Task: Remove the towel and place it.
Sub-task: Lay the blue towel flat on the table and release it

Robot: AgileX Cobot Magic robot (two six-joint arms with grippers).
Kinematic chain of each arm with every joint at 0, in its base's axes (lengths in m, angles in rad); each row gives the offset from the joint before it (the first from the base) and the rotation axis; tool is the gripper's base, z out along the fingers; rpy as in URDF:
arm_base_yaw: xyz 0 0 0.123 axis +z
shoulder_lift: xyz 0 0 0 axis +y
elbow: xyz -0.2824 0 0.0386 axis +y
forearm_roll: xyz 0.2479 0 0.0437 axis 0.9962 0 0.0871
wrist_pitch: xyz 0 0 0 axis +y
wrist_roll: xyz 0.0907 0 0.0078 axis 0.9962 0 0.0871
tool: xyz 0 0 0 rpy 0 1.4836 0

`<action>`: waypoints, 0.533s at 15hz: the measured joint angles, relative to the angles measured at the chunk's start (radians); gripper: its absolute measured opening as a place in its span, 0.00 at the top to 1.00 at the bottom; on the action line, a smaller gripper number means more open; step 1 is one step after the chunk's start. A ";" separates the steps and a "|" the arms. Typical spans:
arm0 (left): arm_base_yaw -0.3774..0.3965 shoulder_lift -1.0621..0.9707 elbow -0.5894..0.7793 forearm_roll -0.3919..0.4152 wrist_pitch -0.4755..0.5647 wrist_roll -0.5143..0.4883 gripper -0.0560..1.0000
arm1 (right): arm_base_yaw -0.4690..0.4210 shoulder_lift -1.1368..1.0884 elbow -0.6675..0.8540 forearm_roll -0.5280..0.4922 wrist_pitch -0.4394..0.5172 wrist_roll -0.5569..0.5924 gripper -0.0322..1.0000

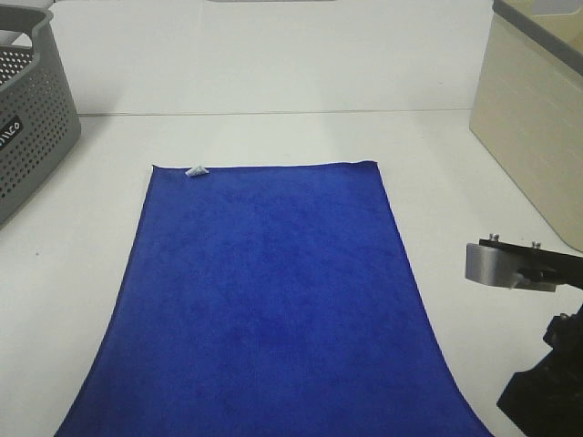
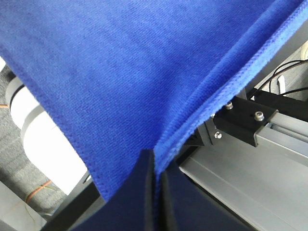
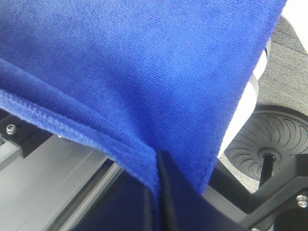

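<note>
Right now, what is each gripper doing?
Left gripper: shut on the blue towel.
Right gripper: shut on the blue towel.

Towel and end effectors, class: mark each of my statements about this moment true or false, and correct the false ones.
1. The towel is spread out across the table. True.
2. Its white tag sits at the near right corner in the high view. False: it is at the far left corner.
3. The left end effector is shut on the towel's edge. True.
4. The right end effector is open, clear of the towel. False: it is shut on the towel's edge too.
5. The grey basket stands on the towel. False: it stands apart, off to the left.
</note>
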 joint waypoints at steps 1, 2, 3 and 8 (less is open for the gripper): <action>0.000 0.000 0.003 -0.001 0.000 -0.013 0.95 | -0.001 0.000 0.002 0.002 -0.001 -0.009 0.95; 0.000 0.000 0.004 0.000 0.000 -0.025 0.95 | -0.001 0.001 0.002 0.004 -0.002 -0.015 0.95; 0.000 0.000 0.004 0.002 0.000 -0.038 0.95 | -0.001 0.010 0.002 0.005 -0.002 -0.016 0.95; 0.000 0.121 0.004 0.020 -0.002 -0.081 0.95 | -0.001 0.135 0.002 0.023 -0.004 -0.048 0.95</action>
